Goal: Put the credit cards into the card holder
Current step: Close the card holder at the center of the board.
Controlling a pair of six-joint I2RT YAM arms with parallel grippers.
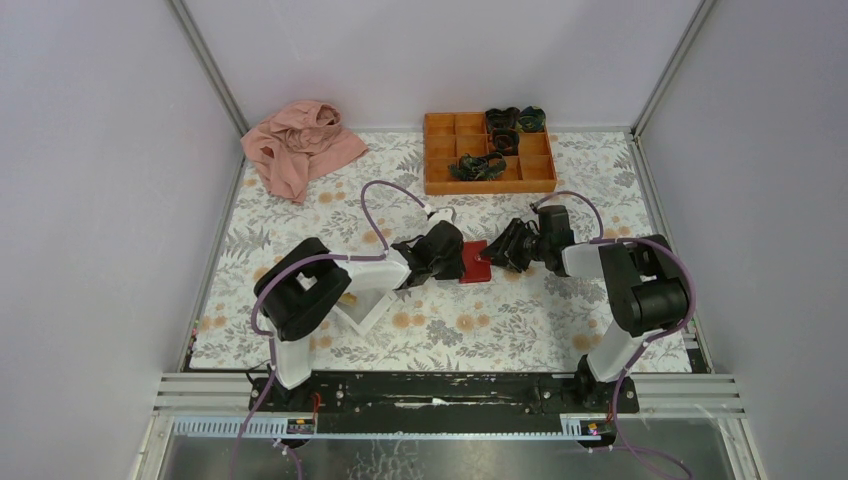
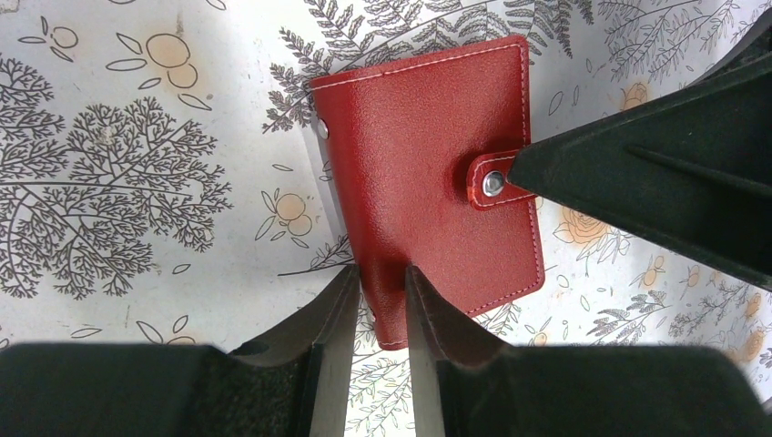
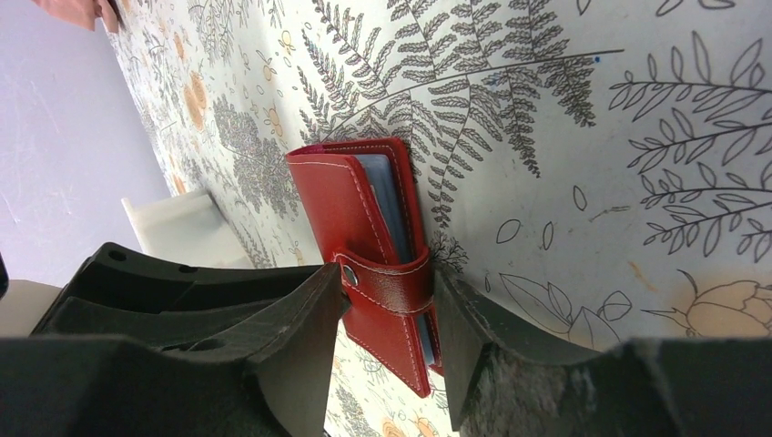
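Observation:
The dark-red card holder [image 1: 476, 262] lies folded shut on the floral mat between my two grippers, its snap tab [image 2: 496, 182] fastened. My left gripper [image 2: 382, 273] is shut on the near corner of its spine edge [image 2: 437, 173]. My right gripper [image 3: 387, 282] is closed across the opposite edge at the snap tab [image 3: 387, 289], one finger at the snap, the other against the mat side. A pale blue inside shows at the holder's open edge [image 3: 391, 200]. Something golden-tan, likely credit cards, shows in the white tray.
A white tray [image 1: 372, 300] stands just left of the left gripper, also in the right wrist view [image 3: 177, 228]. An orange compartment box [image 1: 488, 178] with dark items stands at the back. A pink cloth [image 1: 300, 145] lies back left.

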